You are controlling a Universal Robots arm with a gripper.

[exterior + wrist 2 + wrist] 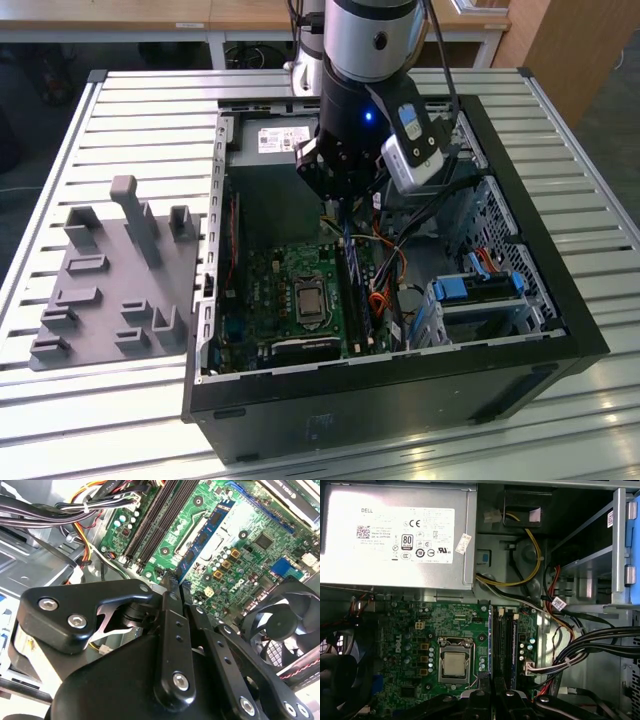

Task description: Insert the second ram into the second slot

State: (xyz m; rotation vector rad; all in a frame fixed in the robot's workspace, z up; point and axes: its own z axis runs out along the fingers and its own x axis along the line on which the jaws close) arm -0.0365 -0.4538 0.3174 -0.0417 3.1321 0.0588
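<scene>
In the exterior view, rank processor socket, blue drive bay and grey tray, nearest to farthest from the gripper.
1. processor socket, inside the case, by the gripper.
2. blue drive bay, exterior view's right.
3. grey tray, outside the case, exterior view's left.

This looks like a robotics lab or test workshop. In the exterior view a slatted metal workbench [150,110] fills most of the frame, and an opened desktop computer case [400,400] lies on it with its board and wiring bare. A grey moulded fixture plate [110,300] with pegs and holders sits at the frame's left, an industrial robot arm [370,40] reaches in from the top centre, and wooden-topped desks [120,12] line the upper edge
</scene>
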